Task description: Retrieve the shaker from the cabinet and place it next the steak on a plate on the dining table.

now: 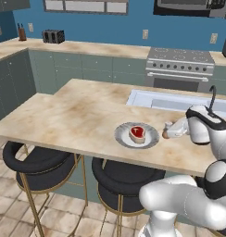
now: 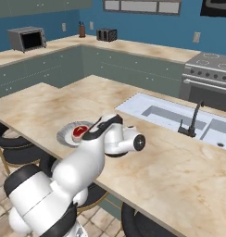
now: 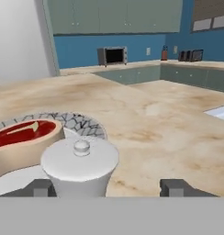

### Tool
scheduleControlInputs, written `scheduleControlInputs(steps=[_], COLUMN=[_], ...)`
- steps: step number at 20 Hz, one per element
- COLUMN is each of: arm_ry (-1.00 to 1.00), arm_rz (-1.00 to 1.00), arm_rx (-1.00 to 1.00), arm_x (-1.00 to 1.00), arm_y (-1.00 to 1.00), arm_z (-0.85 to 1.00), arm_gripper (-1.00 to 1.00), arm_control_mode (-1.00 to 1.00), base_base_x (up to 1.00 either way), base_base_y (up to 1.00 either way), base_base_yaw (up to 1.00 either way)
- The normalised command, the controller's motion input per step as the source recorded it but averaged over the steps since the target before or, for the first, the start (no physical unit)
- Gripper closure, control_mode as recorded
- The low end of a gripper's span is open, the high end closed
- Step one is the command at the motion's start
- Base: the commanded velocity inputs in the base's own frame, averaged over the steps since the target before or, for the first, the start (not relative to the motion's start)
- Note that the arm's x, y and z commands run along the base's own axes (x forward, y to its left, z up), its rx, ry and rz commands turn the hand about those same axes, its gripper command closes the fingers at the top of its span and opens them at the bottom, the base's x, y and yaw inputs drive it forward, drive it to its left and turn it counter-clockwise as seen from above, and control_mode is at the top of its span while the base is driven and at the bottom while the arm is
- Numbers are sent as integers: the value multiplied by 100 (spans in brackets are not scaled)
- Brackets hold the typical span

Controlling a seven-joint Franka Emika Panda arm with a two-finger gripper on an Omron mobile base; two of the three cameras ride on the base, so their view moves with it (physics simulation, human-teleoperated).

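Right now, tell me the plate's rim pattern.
Grey with dark crackle lines on the plate, clearest in the hand view.

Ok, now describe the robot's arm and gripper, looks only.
The arm is glossy white, built of rounded, tube-like segments with black bands at the joints and a round black cap on one joint. The gripper ends in two small, blocky dark grey fingertips. No cables or markings are visible.

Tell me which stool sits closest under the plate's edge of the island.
The nearer black round stool, directly below the round grey plate; the other sits further left.
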Motion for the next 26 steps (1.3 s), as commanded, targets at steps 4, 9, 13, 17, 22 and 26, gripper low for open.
scheduleControlInputs(steps=[4,9,13,17,22,26], arm_ry=[-13,-10,-3,0,0,0], arm_rz=[0,0,2,6,5,4], arm_rx=[-3,0,0,0,0,0], arm_x=[-25,-24,-9,-1,-18,-59], arm_y=[8,0,-1,0,-15,-32], arm_z=[-2,1,21,60,93,92], arm_gripper=[-100,-100,-100,-100,-100,-100], arm_control_mode=[-100,-100,-100,-100,-100,-100], base_base_x=[0,0,0,0,0,0], base_base_y=[0,0,0,0,0,0], base_base_yaw=[0,0,0,0,0,0])
